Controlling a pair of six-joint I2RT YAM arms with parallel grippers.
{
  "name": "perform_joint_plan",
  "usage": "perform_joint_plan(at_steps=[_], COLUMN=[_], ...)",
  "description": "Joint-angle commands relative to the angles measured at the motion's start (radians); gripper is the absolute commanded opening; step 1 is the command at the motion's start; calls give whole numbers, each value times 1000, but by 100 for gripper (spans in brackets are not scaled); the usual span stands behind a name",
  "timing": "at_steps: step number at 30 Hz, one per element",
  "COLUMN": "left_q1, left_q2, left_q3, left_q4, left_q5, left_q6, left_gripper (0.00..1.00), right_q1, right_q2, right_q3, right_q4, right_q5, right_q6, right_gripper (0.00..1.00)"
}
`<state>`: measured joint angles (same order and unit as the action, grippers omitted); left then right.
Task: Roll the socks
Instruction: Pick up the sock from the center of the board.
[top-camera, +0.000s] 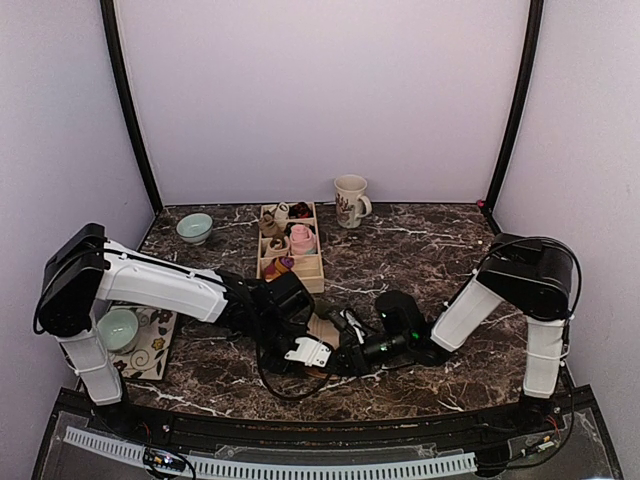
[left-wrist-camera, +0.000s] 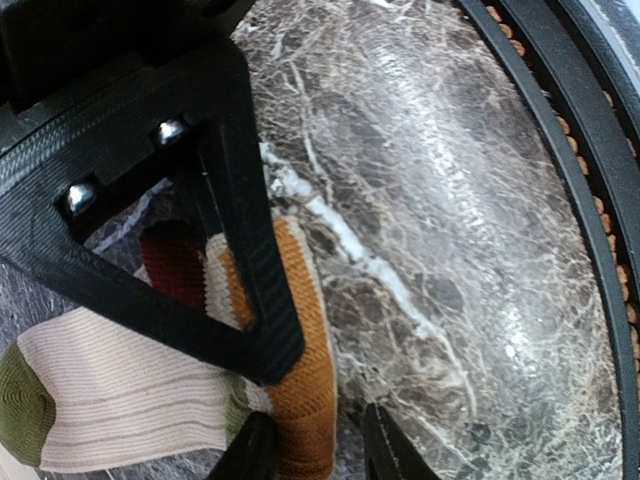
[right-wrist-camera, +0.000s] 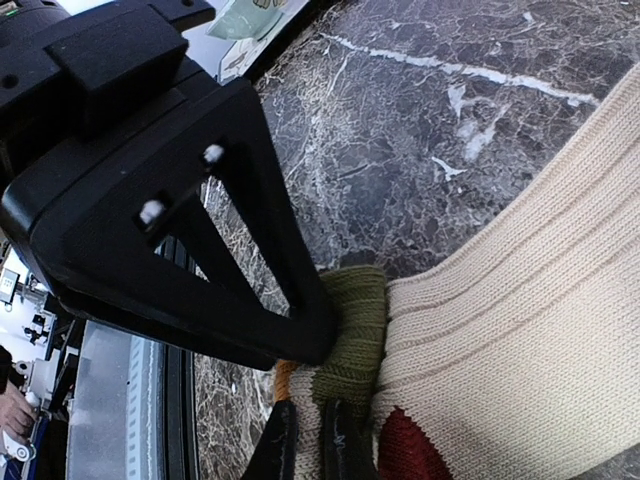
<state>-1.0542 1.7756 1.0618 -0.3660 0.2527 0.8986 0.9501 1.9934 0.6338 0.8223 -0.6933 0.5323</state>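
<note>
Dark marble table (top-camera: 430, 250), lavender walls, both arms reaching into the middle. That's where the socks (top-camera: 322, 328) lie flat, right between the two sets of fingers. They look beige with an olive cuff, a dark red patch and an orange band.

Right gripper (right-wrist-camera: 308, 452): the fingers are pressed nearly together and the olive cuff (right-wrist-camera: 352, 340) runs straight down into them. I'd call that a pinch on the sock's edge. The rest of the beige knit spreads away from the fingertips, flat on the marble.

Left gripper (left-wrist-camera: 312, 455): the fingers are narrow, one on each side of the orange band (left-wrist-camera: 300, 390). One finger touches the fabric, but the other has a sliver of marble showing beside it, so I can't tell if it's actually biting. The beige body with an olive end lies off to one side of the fingers.

Handling-wise it's a light, soft ribbed knit, totally floppy. I'd expect it to bunch and stretch rather than slide as one piece, and thin layers slip out of a shallow pinch easily. My guess is the best hold is on the thicker bits, cuff or band, with both layers deep between the pads. The other gripper would pin the far end so the roll comes out tight. Grab only the top layer and the pair probably peels apart.
</note>
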Motion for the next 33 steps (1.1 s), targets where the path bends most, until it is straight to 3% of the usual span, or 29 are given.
perform_joint_plan(at_steps=[1,5,7,9,11,12,23,26,30,33], left_q1=[-6,-6,-5,-2,6,11,89,107,133,145], left_q2=[30,82,101,119,135,142,267,291,320,340], left_q3=[22,59,69,85,95,99,191,224,272,310], left_q4=[59,15,-1,-41,-69,-82,-216,-248,-308,-348], left_q5=[-53,-52,-44,-8,24,41,150,170,206,226], left_q6=[-26,-35,-44,-54,-69,-74,-84,-82,-78,-67], left_gripper=[35,32,5,0,0,0,0,0,0,0], right_q1=[-8,-9,-8,-8,-7,-8,-8,-4,68,67], right_q2=[98,84,63,21,-45,-78,-371,-488,-853,-1140], right_q3=[-85,-96,-106,-117,-139,-151,-198,-214,-185,-287], right_q4=[-294,-279,-272,-277,-269,-270,-519,-637,-866,-748], right_q5=[81,88,108,152,210,248,612,792,1209,1296], right_q6=[26,35,42,36,27,20,-17,-4,50,43], right_gripper=[0,0,3,20,52,96,99,99,99,99])
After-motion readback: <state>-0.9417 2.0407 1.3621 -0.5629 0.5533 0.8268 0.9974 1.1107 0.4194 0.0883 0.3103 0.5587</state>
